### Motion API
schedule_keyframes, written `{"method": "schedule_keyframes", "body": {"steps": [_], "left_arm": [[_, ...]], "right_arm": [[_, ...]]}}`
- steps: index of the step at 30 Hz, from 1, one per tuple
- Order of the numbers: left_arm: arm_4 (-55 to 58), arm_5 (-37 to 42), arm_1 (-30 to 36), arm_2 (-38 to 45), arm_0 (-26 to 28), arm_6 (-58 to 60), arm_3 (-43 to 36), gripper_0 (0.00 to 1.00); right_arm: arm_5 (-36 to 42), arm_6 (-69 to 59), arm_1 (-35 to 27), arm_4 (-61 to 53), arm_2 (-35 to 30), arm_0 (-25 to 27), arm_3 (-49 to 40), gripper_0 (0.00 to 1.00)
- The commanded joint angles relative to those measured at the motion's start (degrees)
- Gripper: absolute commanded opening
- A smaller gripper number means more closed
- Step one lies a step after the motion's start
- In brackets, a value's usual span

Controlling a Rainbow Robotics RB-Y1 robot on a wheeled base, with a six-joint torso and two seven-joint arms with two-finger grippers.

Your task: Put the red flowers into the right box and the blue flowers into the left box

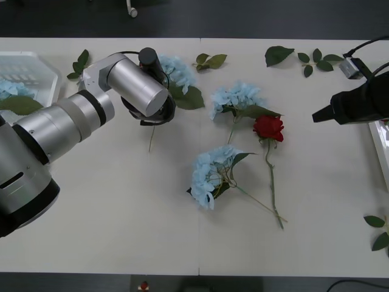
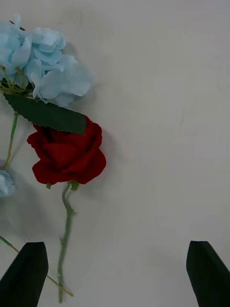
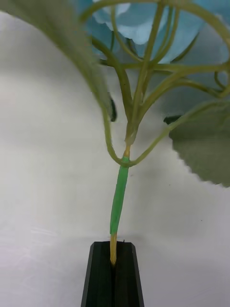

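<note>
Left gripper (image 3: 113, 268), left wrist view: black fingers pinched together on the thin stem of a blue hydrangea cluster (image 3: 143, 29), bloom fanned out above.

Right wrist view: right gripper (image 2: 115, 273) spread wide, nothing between fingers, hovering over bare table beside the red rose (image 2: 67, 153); a blue head sits just by the bloom, its leaf overlapping it.

Front view: left arm over the far-left hydrangea (image 1: 177, 72); two more blue clusters and the rose lie mid-table. Left box (image 1: 36, 67) already has some blue inside; right box (image 1: 383, 152) only an edge, contents can't tell. Most sorting prob. still left.
</note>
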Motion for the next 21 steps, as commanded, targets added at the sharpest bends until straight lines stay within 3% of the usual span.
{"method": "schedule_keyframes", "body": {"steps": [1,12,21], "left_arm": [[-0.5,4.8,5.4,3.6,-1.9,-2.4,-8.4,0.0],[8.6,8.7,20.5,6.2,-0.2,-9.1,-23.6,0.0],[14.0,13.4,31.3,24.2,11.8,-26.6,-34.0,0.0]], "right_arm": [[-0.3,-8.6,2.2,4.4,-0.9,-0.3,-4.2,0.84],[-0.1,-28.1,7.4,18.6,3.5,-0.4,-10.5,0.85],[0.1,-43.6,11.0,34.6,10.5,-0.4,-14.9,0.84]]}}
